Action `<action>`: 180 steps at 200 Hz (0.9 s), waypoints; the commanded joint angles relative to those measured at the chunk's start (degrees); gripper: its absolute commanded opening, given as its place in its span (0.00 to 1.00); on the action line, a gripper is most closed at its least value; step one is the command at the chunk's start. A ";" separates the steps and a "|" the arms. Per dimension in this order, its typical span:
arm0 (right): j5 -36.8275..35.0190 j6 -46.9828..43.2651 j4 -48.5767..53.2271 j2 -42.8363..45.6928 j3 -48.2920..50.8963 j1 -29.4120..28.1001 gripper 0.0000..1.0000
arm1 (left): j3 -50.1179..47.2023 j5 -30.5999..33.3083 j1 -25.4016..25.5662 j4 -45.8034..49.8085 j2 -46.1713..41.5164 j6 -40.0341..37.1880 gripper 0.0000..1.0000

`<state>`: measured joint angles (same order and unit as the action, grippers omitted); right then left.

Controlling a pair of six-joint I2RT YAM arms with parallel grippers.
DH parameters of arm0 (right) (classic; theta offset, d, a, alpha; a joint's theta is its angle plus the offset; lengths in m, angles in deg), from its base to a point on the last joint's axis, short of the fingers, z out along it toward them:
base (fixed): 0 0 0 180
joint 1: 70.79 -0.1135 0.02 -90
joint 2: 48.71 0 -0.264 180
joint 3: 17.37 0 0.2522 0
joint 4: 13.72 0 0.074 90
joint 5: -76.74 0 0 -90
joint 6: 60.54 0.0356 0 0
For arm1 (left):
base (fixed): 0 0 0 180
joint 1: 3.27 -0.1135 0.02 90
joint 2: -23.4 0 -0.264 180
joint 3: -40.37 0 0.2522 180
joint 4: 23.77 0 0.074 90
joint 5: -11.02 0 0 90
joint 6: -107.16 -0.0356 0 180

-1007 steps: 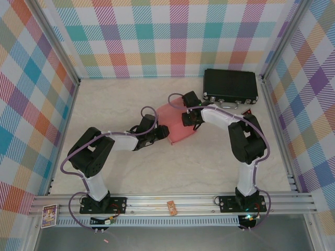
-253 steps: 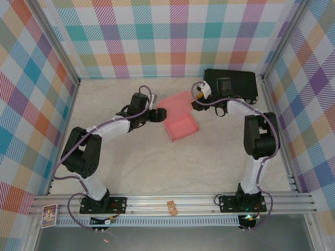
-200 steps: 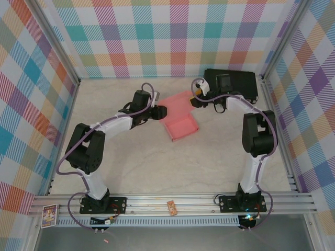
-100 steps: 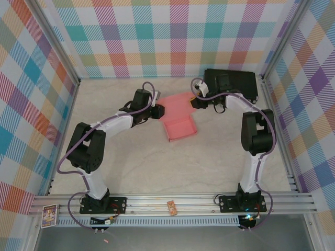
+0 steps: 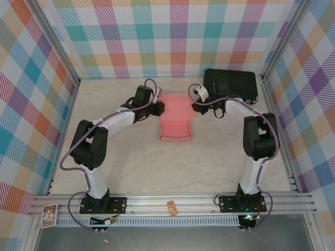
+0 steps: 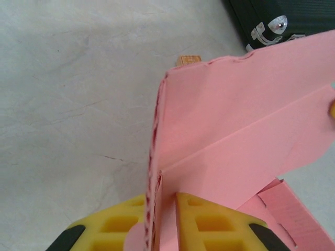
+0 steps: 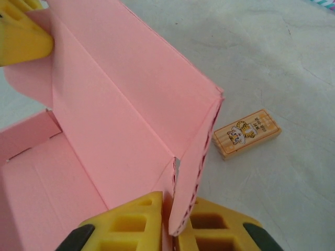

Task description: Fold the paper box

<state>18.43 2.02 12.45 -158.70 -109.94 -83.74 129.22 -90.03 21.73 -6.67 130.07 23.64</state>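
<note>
One paper box [image 5: 175,119], pinched by left gripper [image 6: 166,209] and right gripper [image 7: 172,212].

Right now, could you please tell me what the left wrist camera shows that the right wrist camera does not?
Left wrist camera: the black case with its silver latch. Right wrist camera: the tiger picture on the small block and the open inside of the pink box. Both: a flap of that box pinched shut, by the left gripper in one, the right gripper in the other.
</note>
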 commanded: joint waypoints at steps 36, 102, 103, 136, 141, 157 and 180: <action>-8.40 4.53 -6.99 6.12 4.44 -3.41 0.10 | 0.42 2.33 0.05 -1.55 -0.49 -1.21 0.17; -24.30 7.37 -17.12 9.69 10.09 -8.33 0.03 | -2.79 6.51 0.05 -11.50 -0.08 -0.33 0.16; -24.52 7.47 -17.31 9.70 10.21 -8.37 0.03 | -2.77 6.58 0.05 -11.64 -0.07 -0.33 0.16; -31.25 11.13 -19.99 9.82 11.45 -10.91 0.04 | -5.65 8.94 0.06 -17.59 -0.59 1.84 0.17; -32.50 11.69 -20.59 9.85 11.69 -11.39 0.04 | -6.10 8.94 0.06 -18.46 -0.73 2.08 0.17; -36.75 13.44 -22.65 9.75 12.42 -13.08 0.04 | -7.23 9.08 0.06 -20.57 -0.76 3.52 0.17; -42.87 15.82 -24.08 9.38 12.29 -15.35 0.05 | -8.46 9.29 0.06 -22.70 -0.61 5.61 0.20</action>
<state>-16.37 14.10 -7.53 -150.31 -98.16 -96.81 122.13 -81.61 21.73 -23.57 130.07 26.28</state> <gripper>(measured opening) 0.063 0.187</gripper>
